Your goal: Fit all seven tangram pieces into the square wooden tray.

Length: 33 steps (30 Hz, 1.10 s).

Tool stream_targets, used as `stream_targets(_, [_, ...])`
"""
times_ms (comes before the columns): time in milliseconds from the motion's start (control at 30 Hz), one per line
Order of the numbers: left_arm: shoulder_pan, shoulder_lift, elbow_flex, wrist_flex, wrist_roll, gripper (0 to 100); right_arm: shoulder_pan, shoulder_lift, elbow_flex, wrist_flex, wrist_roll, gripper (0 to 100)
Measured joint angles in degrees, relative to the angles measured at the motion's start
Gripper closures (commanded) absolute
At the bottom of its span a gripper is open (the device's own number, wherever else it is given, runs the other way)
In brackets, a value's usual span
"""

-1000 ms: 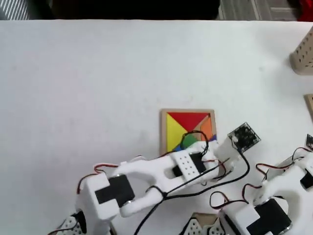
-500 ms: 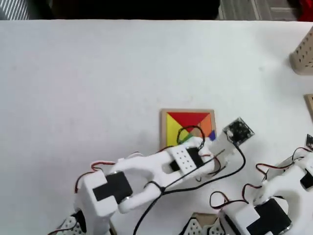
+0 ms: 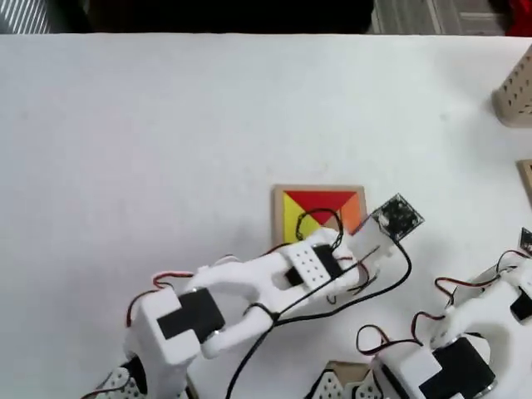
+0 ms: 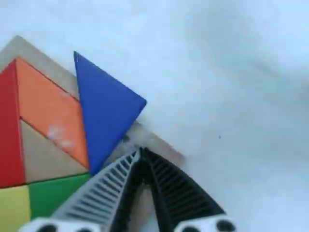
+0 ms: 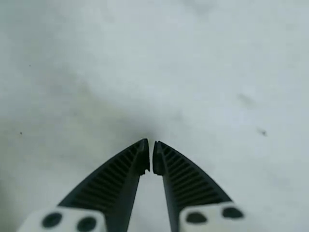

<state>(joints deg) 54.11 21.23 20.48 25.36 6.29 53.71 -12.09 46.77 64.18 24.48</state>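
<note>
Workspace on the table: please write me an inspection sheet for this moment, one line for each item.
Surface: white table, with a few small dark specks.
Job's things: wooden tray holds a red piece, yellow piece, orange piece and green piece. The blue triangle lies askew across the tray's corner, one tip past the rim, not seated.
Clutter: perforated wooden block at the table's right edge.
Grippers: left gripper shut, tips beside the blue triangle, over the tray rim. Right gripper shut, over bare table.
Cables: black cable hangs loose by the left arm's camera.
Surroundings: dark area beyond the far edge.
</note>
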Motion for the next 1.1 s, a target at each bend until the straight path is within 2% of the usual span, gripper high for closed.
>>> stream_targets(167, [0.53,-1.76,0.0,0.53,-0.09,97,0.0,0.0,0.0,-0.26,0.09,97.5])
stream_targets(367, [1.32,-12.66,0.0,4.13,-0.18,97,0.0,0.0,0.62,-1.05,0.09,97.8])
stream_targets(633, [1.14,-16.97,4.04,4.13,-0.18,98,-4.57,0.0,1.32,-0.88,-0.35,97.9])
stream_targets(900, [-9.32,-28.04,18.11,4.13,-0.18,98,-12.31,0.0,-6.68,3.78,-7.47,97.5])
stream_targets(1100, [-22.86,-36.92,28.31,4.13,-0.18,98,-19.96,0.0,-12.31,6.42,-12.75,97.4])
